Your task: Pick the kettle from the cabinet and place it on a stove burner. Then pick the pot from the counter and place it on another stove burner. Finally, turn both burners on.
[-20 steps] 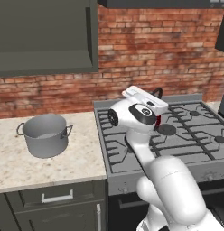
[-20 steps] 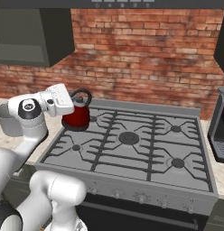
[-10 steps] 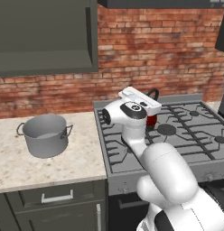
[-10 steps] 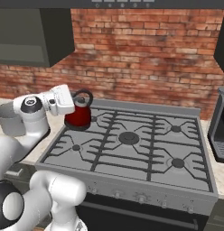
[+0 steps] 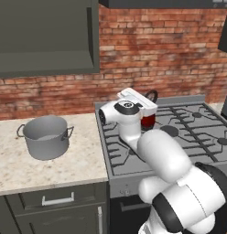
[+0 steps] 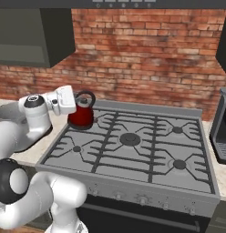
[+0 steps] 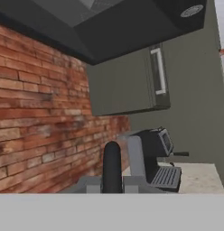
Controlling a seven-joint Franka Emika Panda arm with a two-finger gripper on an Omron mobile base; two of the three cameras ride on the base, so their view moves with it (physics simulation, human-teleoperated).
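From your left base camera, the arm's white hand covers most of the kettle; you see just a red sliver and part of the black handle. The end effector's fingertips are hidden behind that hand, so the grip itself can't be read there. In the right base view the arm blocks most of the pot, and the coffee machine is cut off by the right edge.

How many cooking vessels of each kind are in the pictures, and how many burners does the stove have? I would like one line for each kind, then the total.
Kettle, red: 1
Pot, grey metal: 1
Stove burners: 5
Total: 7
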